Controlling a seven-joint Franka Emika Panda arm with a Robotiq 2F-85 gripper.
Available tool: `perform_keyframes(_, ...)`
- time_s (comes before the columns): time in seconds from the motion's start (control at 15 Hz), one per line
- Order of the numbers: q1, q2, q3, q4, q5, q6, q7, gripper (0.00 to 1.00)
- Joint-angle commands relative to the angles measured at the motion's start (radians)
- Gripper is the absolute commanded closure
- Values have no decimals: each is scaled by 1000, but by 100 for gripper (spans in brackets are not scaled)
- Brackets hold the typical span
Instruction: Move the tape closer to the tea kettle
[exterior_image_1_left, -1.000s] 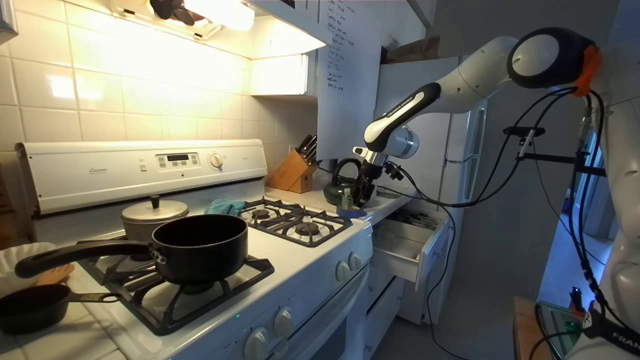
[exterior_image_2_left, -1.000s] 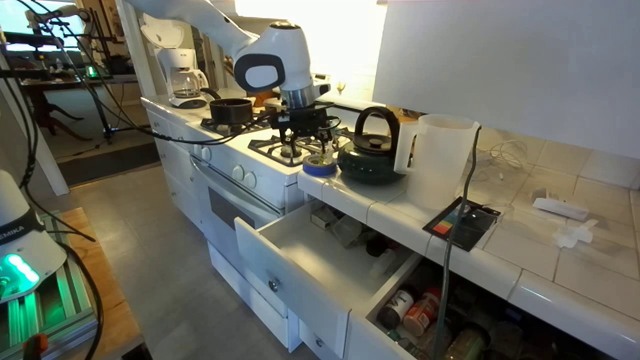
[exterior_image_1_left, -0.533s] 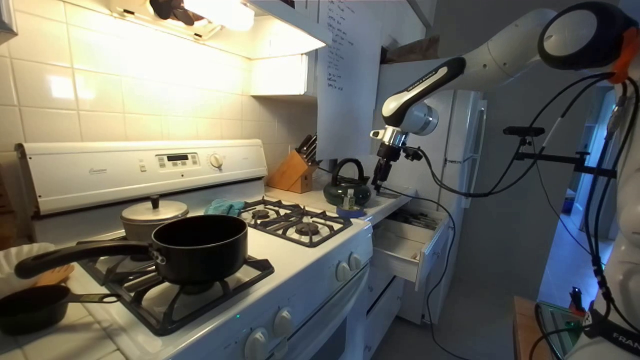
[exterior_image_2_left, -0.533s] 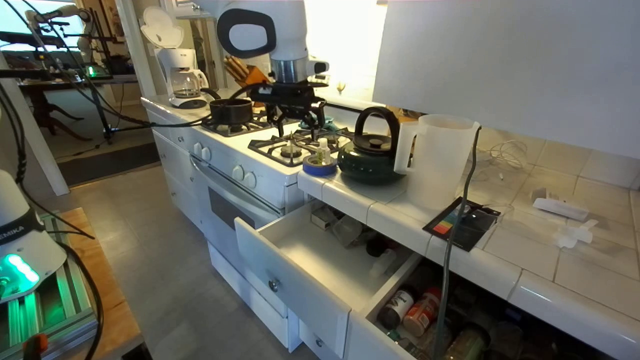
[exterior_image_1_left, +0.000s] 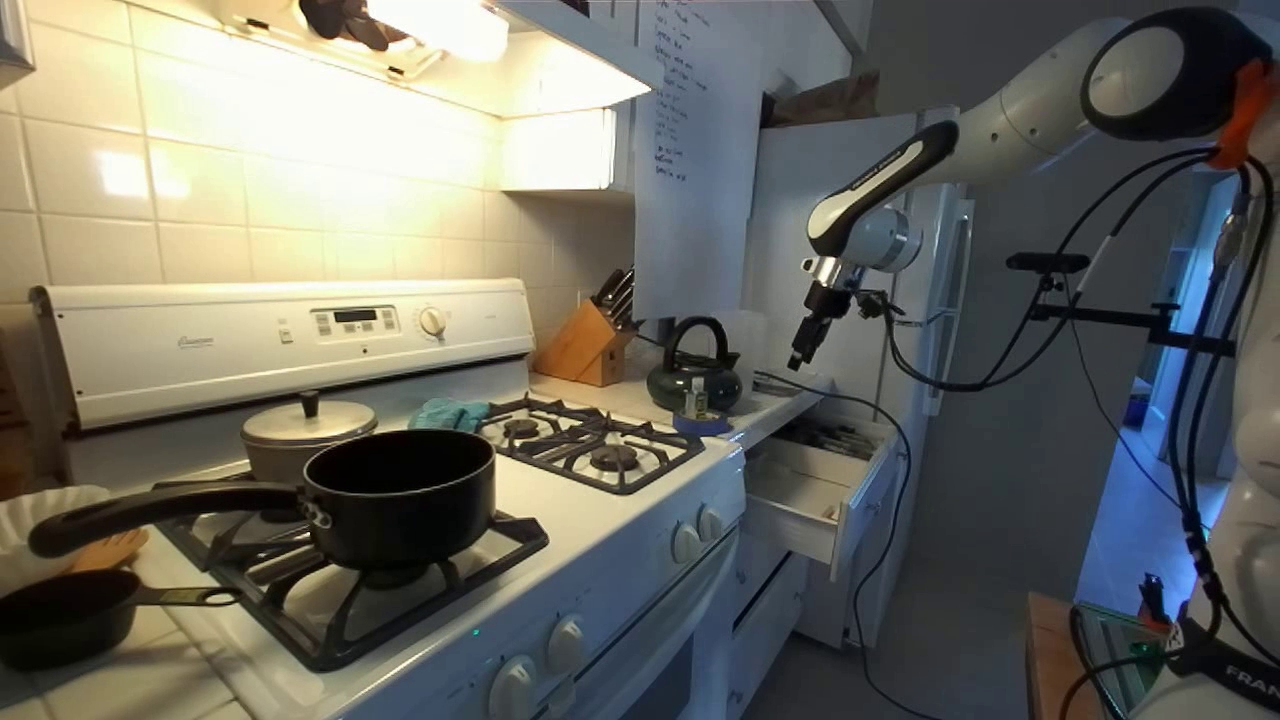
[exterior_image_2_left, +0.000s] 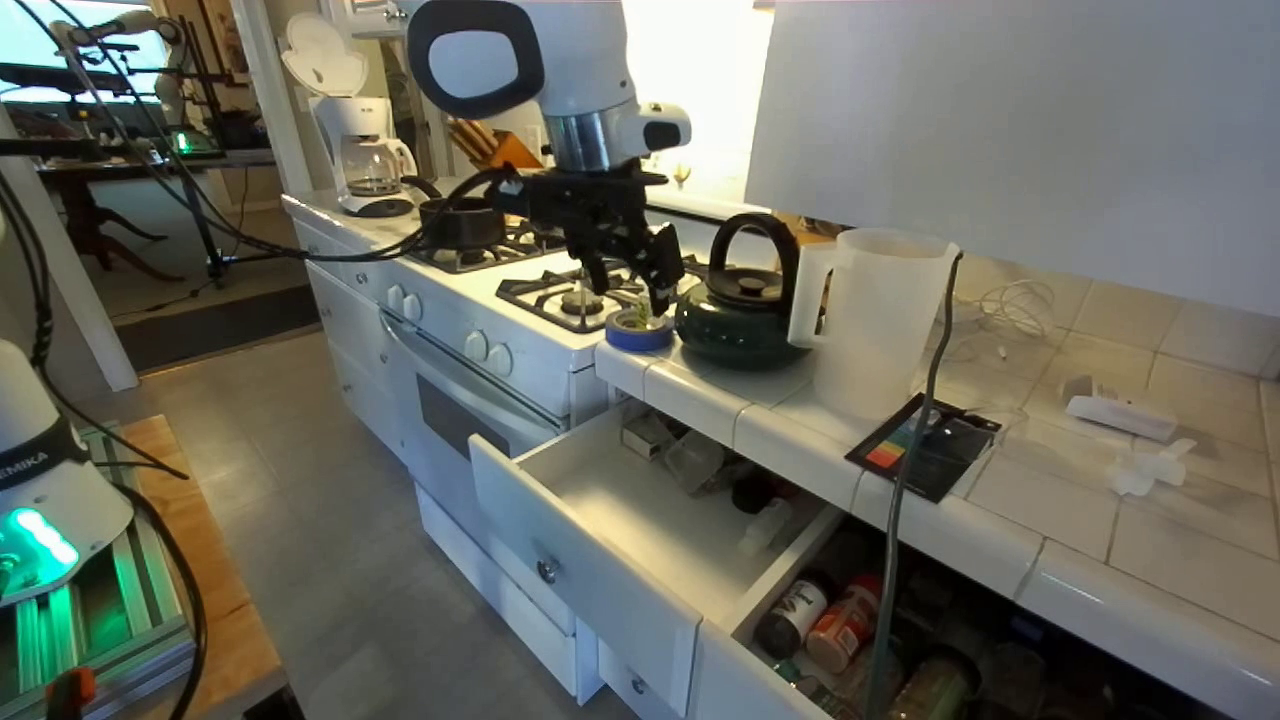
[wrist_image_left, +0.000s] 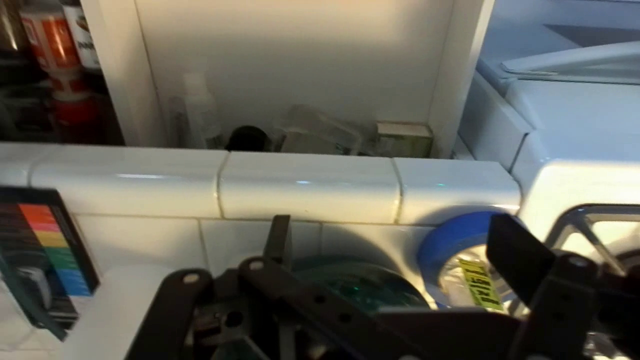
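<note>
Hanging with jaws wide apart, I guess the tape is light, stiff, best pinched by its rim

On the stove, a black long-handled pot stands near a lidded metal pot; a wooden knife block sits beyond. A translucent pitcher stands on the tiled surface near a color-striped packet; a drawer below hangs open.

Blue tape nr kettle on ctr, blk hand — fingers apart
</note>
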Motion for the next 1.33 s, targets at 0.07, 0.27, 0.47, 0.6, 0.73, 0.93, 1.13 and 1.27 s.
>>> perform_keyframes(0.07,-24,9,-6,-13,-6,35,62,0)
perform_keyframes(0.27,-28,16,-8,-19,-7,47,86,0)
perform_keyframes(0.47,-26,16,-8,-19,-7,47,93,0)
perform_keyframes(0.6,-26,16,-8,-19,-7,47,94,0)
perform_keyframes(0.73,-26,16,-8,-19,-7,47,95,0)
perform_keyframes(0.93,-34,15,-7,-23,6,49,92,0)
perform_keyframes(1.13,-42,9,-9,-37,6,59,86,0)
perform_keyframes(1.27,-41,16,-8,-22,-5,47,94,0)
